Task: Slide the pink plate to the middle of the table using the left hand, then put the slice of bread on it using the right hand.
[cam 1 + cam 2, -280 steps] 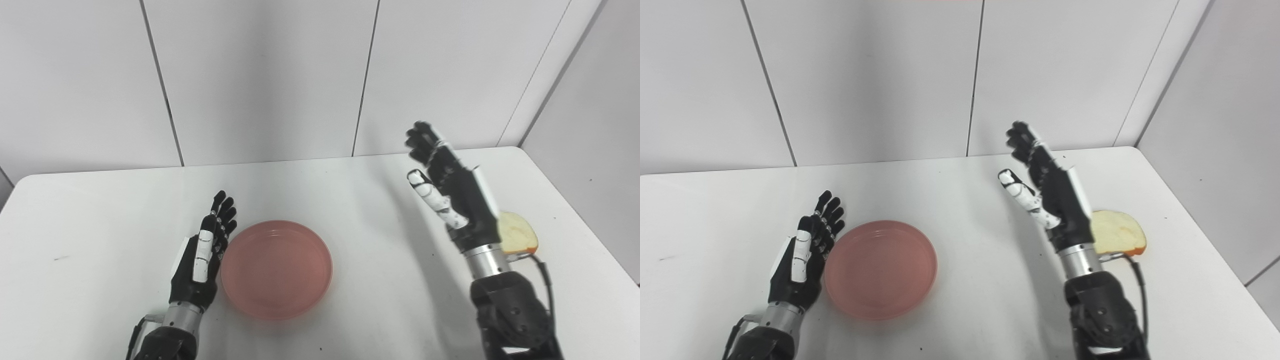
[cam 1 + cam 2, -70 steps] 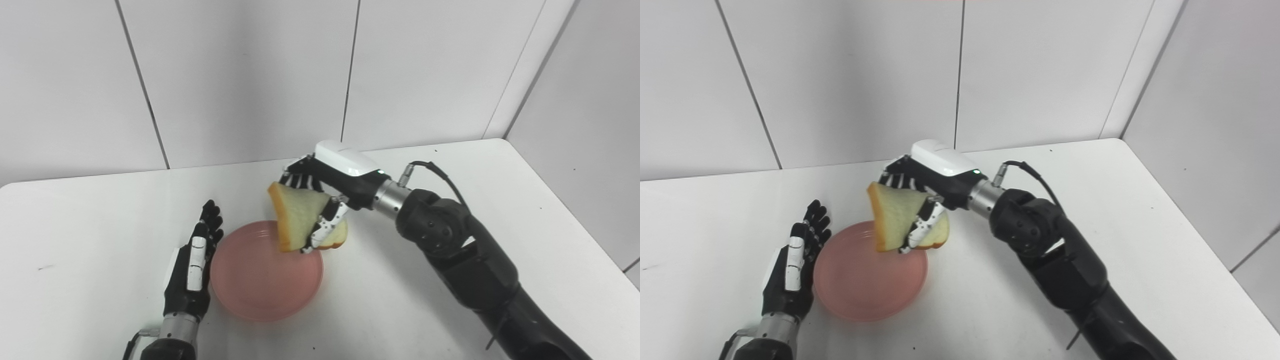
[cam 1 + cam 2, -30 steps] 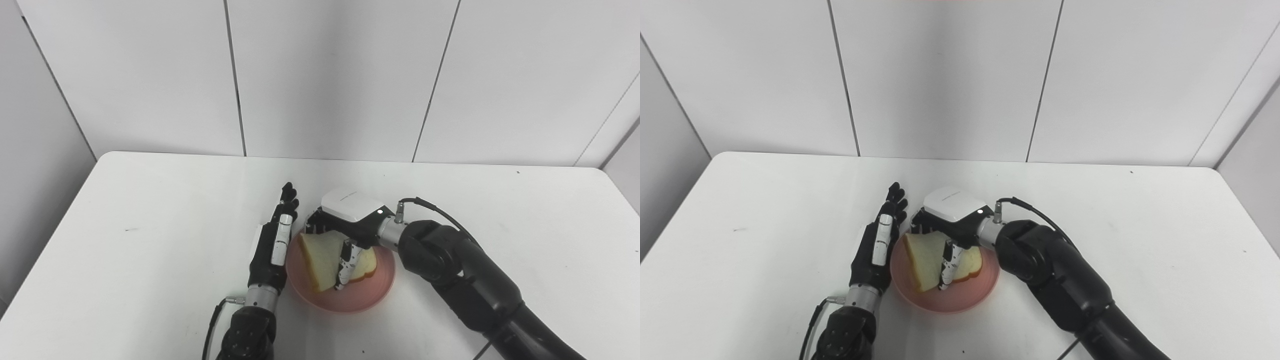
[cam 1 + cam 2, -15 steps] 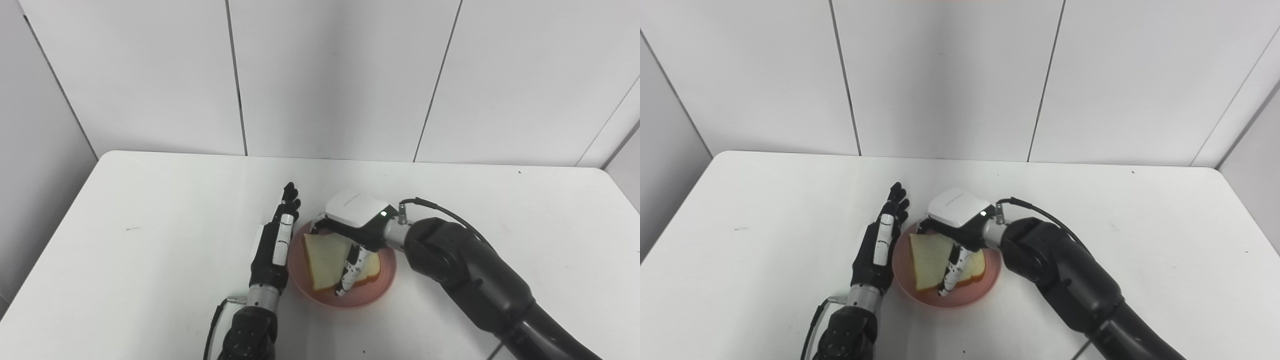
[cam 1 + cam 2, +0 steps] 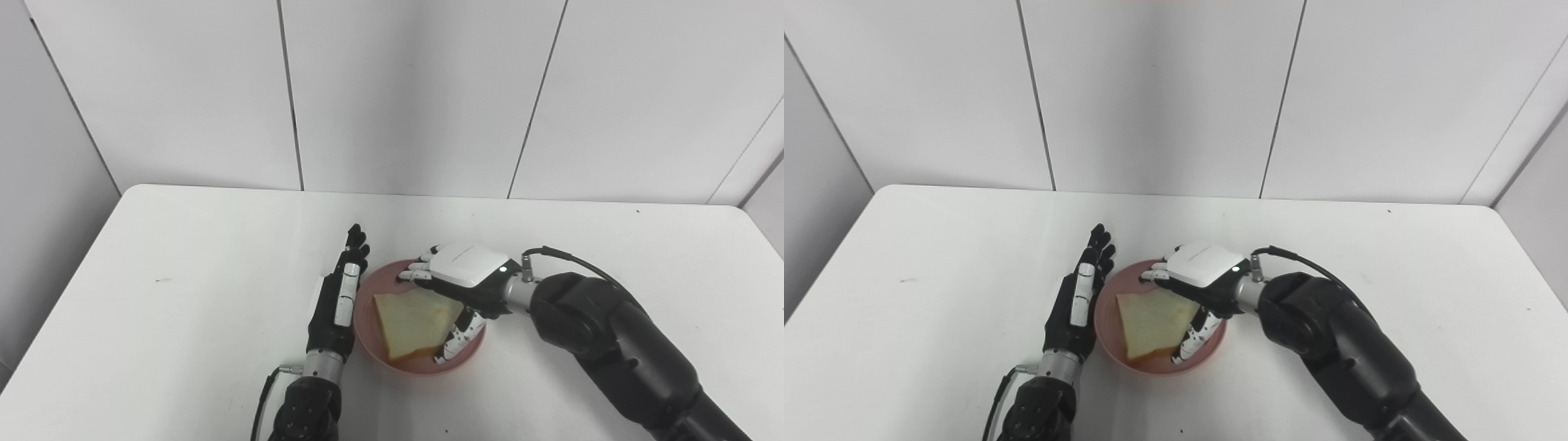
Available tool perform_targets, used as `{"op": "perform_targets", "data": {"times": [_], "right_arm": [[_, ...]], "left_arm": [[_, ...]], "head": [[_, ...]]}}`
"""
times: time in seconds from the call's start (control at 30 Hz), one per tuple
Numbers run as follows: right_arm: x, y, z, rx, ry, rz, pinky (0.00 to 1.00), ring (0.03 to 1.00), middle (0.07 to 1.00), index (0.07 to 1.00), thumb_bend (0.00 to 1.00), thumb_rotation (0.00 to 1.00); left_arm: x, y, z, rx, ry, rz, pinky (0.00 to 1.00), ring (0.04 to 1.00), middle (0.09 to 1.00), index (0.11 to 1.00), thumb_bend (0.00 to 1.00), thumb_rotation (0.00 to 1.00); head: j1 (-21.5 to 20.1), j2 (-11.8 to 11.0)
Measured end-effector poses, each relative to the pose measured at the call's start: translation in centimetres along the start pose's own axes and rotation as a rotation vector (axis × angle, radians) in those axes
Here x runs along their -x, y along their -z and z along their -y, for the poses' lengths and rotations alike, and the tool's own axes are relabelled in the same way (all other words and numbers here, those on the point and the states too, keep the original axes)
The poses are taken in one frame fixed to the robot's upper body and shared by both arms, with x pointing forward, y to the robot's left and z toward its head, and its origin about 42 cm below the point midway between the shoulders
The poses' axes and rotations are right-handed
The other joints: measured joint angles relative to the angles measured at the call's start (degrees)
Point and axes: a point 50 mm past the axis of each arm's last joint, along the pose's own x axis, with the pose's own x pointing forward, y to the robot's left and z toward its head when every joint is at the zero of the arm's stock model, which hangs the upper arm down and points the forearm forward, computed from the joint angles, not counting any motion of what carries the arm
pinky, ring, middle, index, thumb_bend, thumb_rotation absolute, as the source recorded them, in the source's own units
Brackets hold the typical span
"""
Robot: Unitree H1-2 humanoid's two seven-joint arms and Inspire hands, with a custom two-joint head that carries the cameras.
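Observation:
The pink plate (image 5: 375, 289) sits near the middle of the white table (image 5: 184, 257). The slice of bread (image 5: 411, 321) lies flat on it. My left hand (image 5: 335, 301) stands on edge, fingers straight, against the plate's left rim; it holds nothing. My right hand (image 5: 462, 288) hovers over the plate's right half, palm down, fingers spread. Its thumb reaches down beside the bread's right edge. I cannot see whether it still touches the bread. Both hands (image 5: 1077, 306) (image 5: 1195, 275) and the bread (image 5: 1151, 321) show the same way in the right eye view.
White wall panels stand behind the table's far edge (image 5: 429, 195). A small dark mark (image 5: 162, 280) lies on the table at the left. A cable (image 5: 566, 260) runs along my right forearm.
My right hand has opened and drawn back to the right; the bread has dropped from tilted to flat on the plate. My left hand has not moved.

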Motion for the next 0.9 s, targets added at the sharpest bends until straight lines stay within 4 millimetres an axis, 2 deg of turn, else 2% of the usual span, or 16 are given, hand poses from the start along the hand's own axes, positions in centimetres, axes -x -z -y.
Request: {"op": "perform_targets", "data": {"times": [0.17,0.27,0.37,0.47,0.57,0.63,0.73,0.9], "right_arm": [[1.2,1.3,-0.3,-0.162,0.079,0.034,1.0,0.974,0.957,0.927,0.93,0.41],[2.2,2.3,-0.8,-0.293,0.181,0.05,0.99,0.982,0.98,0.947,0.95,0.42],[3.0,3.0,-1.7,-0.398,0.272,0.046,0.94,0.988,0.997,0.981,0.94,0.48],[3.4,3.9,-3.7,-0.518,0.392,0.047,0.86,0.997,1.0,0.998,0.88,0.57],[3.7,4.4,-6.6,-0.692,0.49,0.052,0.9,1.0,1.0,1.0,0.84,0.68],[3.9,4.3,-8.1,-0.824,0.572,0.058,0.94,1.0,1.0,1.0,0.81,0.73],[3.8,2.9,-10.0,-0.96,0.679,0.08,0.98,1.0,1.0,1.0,0.76,0.85],[3.1,1.2,-11.1,-1.175,0.805,0.121,1.0,1.0,1.0,1.0,0.74,0.86]], "left_arm": [[0.0,0.0,0.0,0.007,0.003,-0.001,1.0,0.993,0.995,0.963,0.7,1.0],[0.1,0.0,0.0,0.01,0.004,0.0,1.0,0.995,0.999,0.968,0.7,1.0],[0.1,0.0,-0.2,0.008,0.008,0.001,1.0,0.995,1.0,0.968,0.7,1.0],[0.2,-0.1,-0.3,0.006,0.009,0.004,1.0,0.997,1.0,0.97,0.7,1.0],[0.3,-0.1,-0.5,0.001,0.008,0.006,1.0,0.999,1.0,0.968,0.69,1.0],[0.4,-0.2,-0.8,-0.005,0.008,0.008,1.0,0.998,1.0,0.967,0.68,1.0],[0.5,-0.2,-0.9,-0.009,0.008,0.01,1.0,0.999,1.0,0.96,0.67,1.0],[0.9,-0.3,-1.1,-0.011,0.013,0.018,1.0,1.0,1.0,0.961,0.67,1.0]], "head": [[-0.18,0.0],[-0.26,0.0],[-0.44,0.0],[-0.62,0.0],[-0.62,0.0],[-0.62,-0.18],[-0.97,-0.44],[-1.06,-0.62]]}}
